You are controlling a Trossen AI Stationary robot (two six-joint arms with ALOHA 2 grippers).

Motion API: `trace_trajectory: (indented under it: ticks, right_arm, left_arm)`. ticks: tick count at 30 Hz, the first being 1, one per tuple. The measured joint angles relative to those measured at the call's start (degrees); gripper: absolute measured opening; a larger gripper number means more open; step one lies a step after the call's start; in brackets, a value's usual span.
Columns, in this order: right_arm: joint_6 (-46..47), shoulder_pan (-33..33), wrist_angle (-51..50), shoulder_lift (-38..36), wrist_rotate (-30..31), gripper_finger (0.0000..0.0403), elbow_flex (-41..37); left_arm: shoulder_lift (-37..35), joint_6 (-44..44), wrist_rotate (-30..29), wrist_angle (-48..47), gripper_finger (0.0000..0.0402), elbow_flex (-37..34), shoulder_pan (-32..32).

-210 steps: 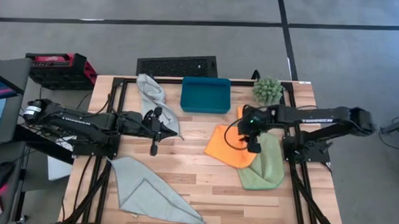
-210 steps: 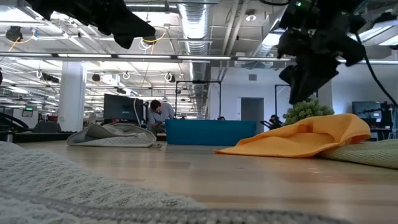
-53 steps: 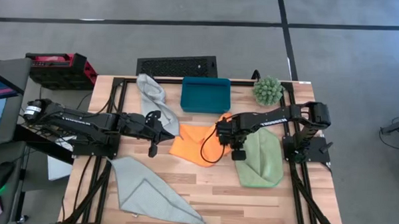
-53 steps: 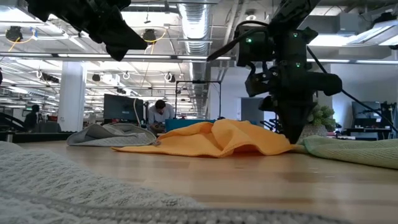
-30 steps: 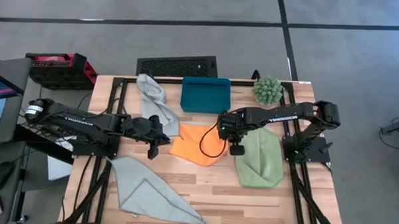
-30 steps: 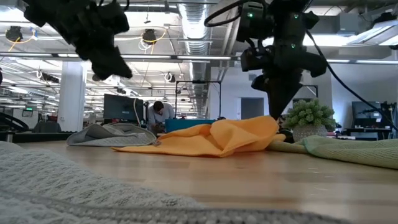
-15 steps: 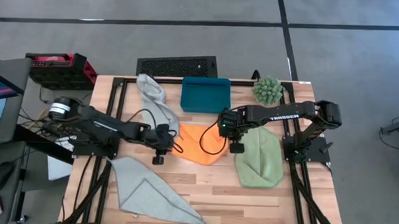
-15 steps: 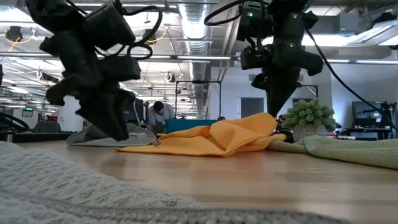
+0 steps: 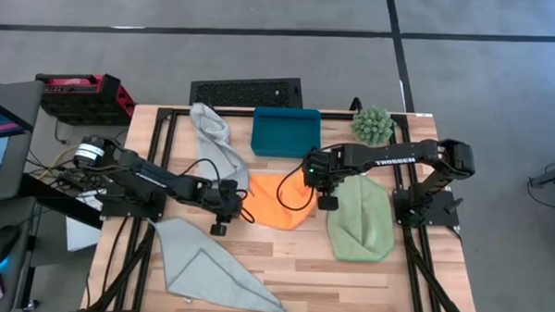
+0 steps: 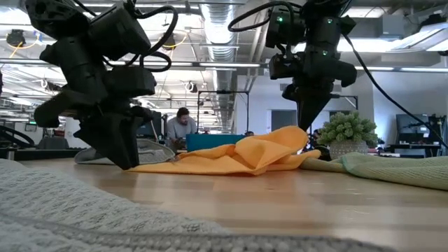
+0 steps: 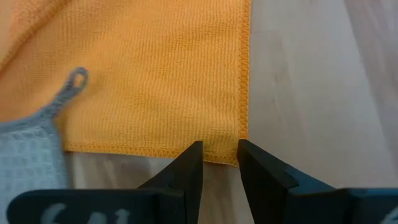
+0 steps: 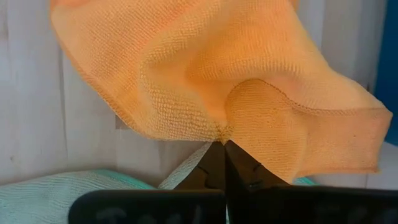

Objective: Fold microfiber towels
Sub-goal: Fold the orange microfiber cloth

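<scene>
The orange towel [image 9: 274, 200] lies rumpled at the table's middle, its left part flat on the wood and its right part raised in a hump [image 10: 269, 148]. My right gripper [image 9: 324, 189] is shut on that raised right part. My left gripper [image 9: 231, 210] points down at the towel's left near corner [image 11: 239, 155], open by a narrow gap, with one fingertip on either side of the hem. A light green towel [image 9: 360, 224] lies at the right. One grey-blue towel [image 9: 213, 140] lies at the far left and another [image 9: 204, 269] at the near left. My right gripper pinches a gathered fold of the orange towel [image 12: 222, 129] between its two fingers, close to a hemmed edge. The fingers come from above, pointing down. The pinched part is lifted off the table and the rest lies slack on the wood. Whether my left gripper touches the corner, I cannot tell.
A teal tray [image 9: 286, 130] stands at the far middle, with a spiky green plant [image 9: 372, 125] to its right. The far grey-blue towel's loop corner [image 11: 74, 81] overlaps the orange towel close to my left gripper. Bare wood lies along the near middle [image 9: 301, 273].
My left gripper has gone down to the table and a little toward the near side, tipping to point downward, and now stands at the orange towel's left near corner. My right gripper has closed on the towel, with the towel's right part still raised.
</scene>
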Motion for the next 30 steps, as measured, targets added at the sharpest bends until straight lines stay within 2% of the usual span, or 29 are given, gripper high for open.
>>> trace_trajectory:
  ticks: [8, 15, 20, 23, 27, 30]
  right_arm:
    - [0.1, 0.0, 0.1, 0.0, -0.1, 0.0008, 0.0]
    - [0.6, 0.0, 0.2, 0.0, -0.1, 0.0009, 0.0]
    - [0.7, 0.0, 0.2, 0.0, -0.1, 0.0009, 0.0]
    - [0.7, 0.0, 0.2, 0.0, -0.1, 0.001, 0.0]
    - [0.7, 0.0, 0.2, 0.0, 0.0, 0.001, 0.0]
    - [0.7, 0.0, 0.2, 0.0, 0.0, 0.001, 0.0]
  left_arm:
    - [0.1, -1.8, 1.1, 0.0, 0.0096, 0.0, 0.0]
    - [5.5, -4.2, 0.4, 3.6, 0.0096, 0.5, 0.0]
    - [6.7, -3.6, 0.4, 5.2, 0.0092, 0.7, 0.0]
    - [6.9, -2.4, 0.8, 4.4, 0.007, 1.5, 0.0]
    - [7.1, -1.8, 1.0, 2.5, 0.0016, 3.0, -0.1]
    - [7.2, -2.4, 1.0, 0.6, 0.0006, 4.4, 0.0]
